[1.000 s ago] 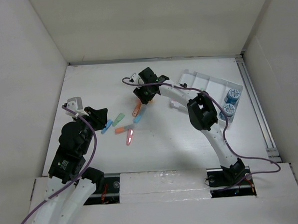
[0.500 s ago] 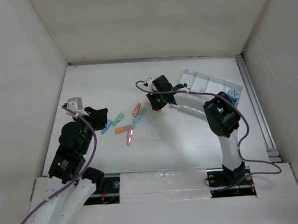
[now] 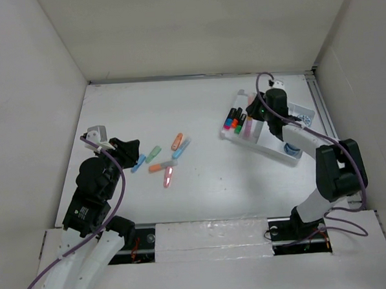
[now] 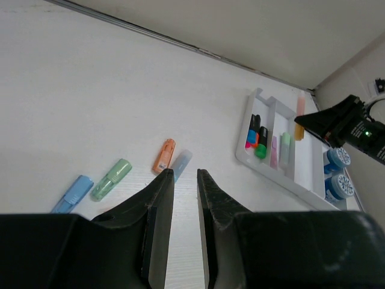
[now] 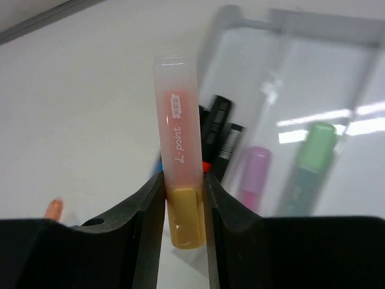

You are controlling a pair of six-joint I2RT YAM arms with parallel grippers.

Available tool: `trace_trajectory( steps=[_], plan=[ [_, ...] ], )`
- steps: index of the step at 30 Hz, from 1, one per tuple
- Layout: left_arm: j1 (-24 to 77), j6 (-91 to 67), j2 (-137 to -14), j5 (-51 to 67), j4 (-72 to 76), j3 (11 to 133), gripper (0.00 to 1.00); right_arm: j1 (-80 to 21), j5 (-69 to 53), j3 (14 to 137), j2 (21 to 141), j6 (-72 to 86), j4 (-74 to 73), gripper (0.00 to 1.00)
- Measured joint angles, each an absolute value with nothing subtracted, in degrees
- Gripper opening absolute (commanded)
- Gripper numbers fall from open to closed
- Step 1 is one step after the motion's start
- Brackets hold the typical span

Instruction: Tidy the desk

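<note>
Right gripper is clamped on a highlighter with a pale pink cap and orange body, gripped near one end and hanging above the tray at the right of the desk. Judged step: depositing this highlighter in the tray. To do it well, the pen's long axis should be turned parallel to the dividers, lowered close into a lane with free room, and released only once it is low, so it neither bounces out nor lands across the black markers, the purple one or the green one. Left gripper hangs over the left of the desk with its fingers drawn nearly together and nothing between them. Loose highlighters lie mid-desk, well apart from the tray, so sorting is judged part done. Limitations: the right wrist view is blurred below the pen, so the exact lane beneath it cannot be determined. In the top view the arm covers the held pen and part of the tray. The blue round items in the tray's end lane cannot be identified.
</note>
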State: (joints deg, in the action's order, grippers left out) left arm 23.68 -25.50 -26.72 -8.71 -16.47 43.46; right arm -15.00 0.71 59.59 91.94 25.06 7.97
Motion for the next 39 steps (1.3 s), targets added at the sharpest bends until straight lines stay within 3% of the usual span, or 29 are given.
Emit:
trace_trajectory(
  steps=[8, 12, 15, 18, 22, 23, 24, 29, 31, 35, 39],
  plan=[
    [23.68, -25.5, -26.72, -8.58, -16.47, 43.46, 0.19, -8.27, 3.42, 55.94, 94.15, 31.59, 6.79, 0.09],
    [23.68, -25.5, -26.72, -8.58, -16.47, 43.46, 0.19, -8.19, 5.04, 57.76, 94.63, 32.56, 6.42, 0.59],
    [23.68, -25.5, -26.72, -8.58, -16.47, 43.46, 0.19, -7.9, 5.67, 59.09, 94.63, 32.75, 6.42, 0.68],
    [23.68, -25.5, -26.72, -8.58, -16.47, 43.46, 0.19, -7.84, 6.33, 59.44, 94.15, 32.77, 6.28, 0.63],
    [23.68, -25.5, -26.72, -8.58, -16.47, 43.46, 0.19, -8.64, 5.76, 58.83, 92.16, 32.56, 6.0, 0.1],
    [23.68, -25.5, -26.72, -8.58, -16.47, 43.46, 0.19, -9.28, 5.34, 58.48, 91.42, 32.6, 6.2, 0.01],
    [23.68, -25.5, -26.72, -8.58, -16.47, 43.46, 0.19, -10.81, 5.32, 58.24, 90.76, 32.56, 6.39, 0.0],
    [23.68, -25.5, -26.72, -8.6, -16.49, 43.46, 0.19, -27.7, 5.58, 59.13, 92.31, 31.57, 6.85, 0.0],
    [23.68, -25.5, -26.72, -8.6, -16.49, 43.46, 0.19, -35.33, 5.39, 60.36, 95.26, 31.29, 6.63, 0.04],
    [23.68, -25.5, -26.72, -8.6, -16.47, 43.46, 0.19, -47.18, 5.69, 63.11, 101.47, 30.13, 4.71, 0.3],
    [23.68, -25.5, -26.74, -8.6, -16.47, 43.46, 0.19, -53.78, 6.26, 67.57, 106.43, 27.73, 1.34, 0.44]
  ],
)
